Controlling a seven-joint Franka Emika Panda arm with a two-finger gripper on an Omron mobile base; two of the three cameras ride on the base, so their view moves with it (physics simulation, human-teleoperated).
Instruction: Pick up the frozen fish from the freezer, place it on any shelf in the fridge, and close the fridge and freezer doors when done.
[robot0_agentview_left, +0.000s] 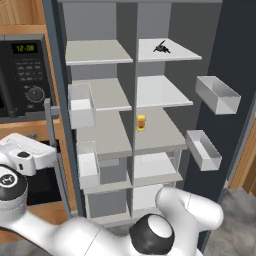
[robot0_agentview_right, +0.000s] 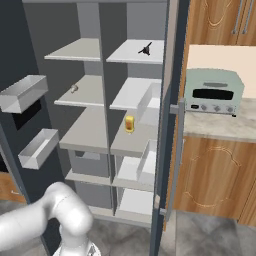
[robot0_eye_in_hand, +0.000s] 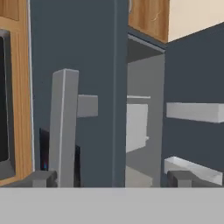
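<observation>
Task status, read from the centre divider (robot0_agentview_left: 134, 100) of the side-by-side unit.

Far left of the divider, the freezer door (robot0_eye_in_hand: 96, 65) stands wide open. I have the gripper (robot0_eye_in_hand: 111, 179) facing its outer face, just beside the long grey handle (robot0_eye_in_hand: 63, 127). The jaws are apart and hold nothing.

Directly left of the divider is the freezer (robot0_agentview_left: 85, 20), with bare pale boards in the left base view.

Directly right of the divider is the fridge (robot0_agentview_left: 185, 20). The frozen fish (robot0_agentview_left: 161, 47) lies on its uppermost shelf (robot0_agentview_left: 182, 54), about midway across and clear of the front edge. Two boards lower, a small yellow-orange jar (robot0_agentview_left: 141, 122) stands just beside the divider.

Far right of the divider, the fridge door (robot0_agentview_left: 235, 60) is also swung open, with its white bins (robot0_agentview_left: 217, 95) facing inward.

I judge the transfer complete, since the fish rests in the fridge. Closing both doors remains. Given where the hand is, the freezer door looks like the first one to push shut.
</observation>
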